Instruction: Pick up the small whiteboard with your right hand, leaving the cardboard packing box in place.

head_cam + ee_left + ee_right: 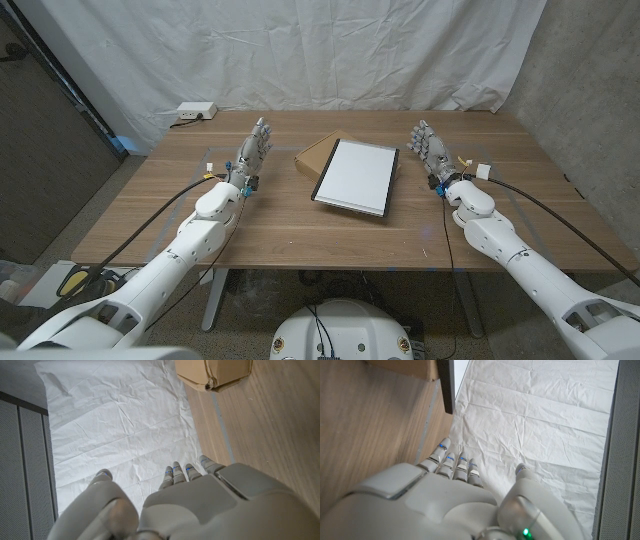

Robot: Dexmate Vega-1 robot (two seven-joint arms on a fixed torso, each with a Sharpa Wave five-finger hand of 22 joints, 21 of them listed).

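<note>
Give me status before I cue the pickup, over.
Both hands open, left hand, right hand, holding nothing. Whiteboard lies untouched, overlapping the cardboard box. Nothing between right hand and board.

Both arms are clad in smooth white rounded shells, with a thin black cable running along each forearm. The left hand [255, 146] and right hand [430, 148] are grey and segmented, with small blue marks on the fingers [173, 473]. A green indicator light [524, 532] glows on the right wrist.
</note>
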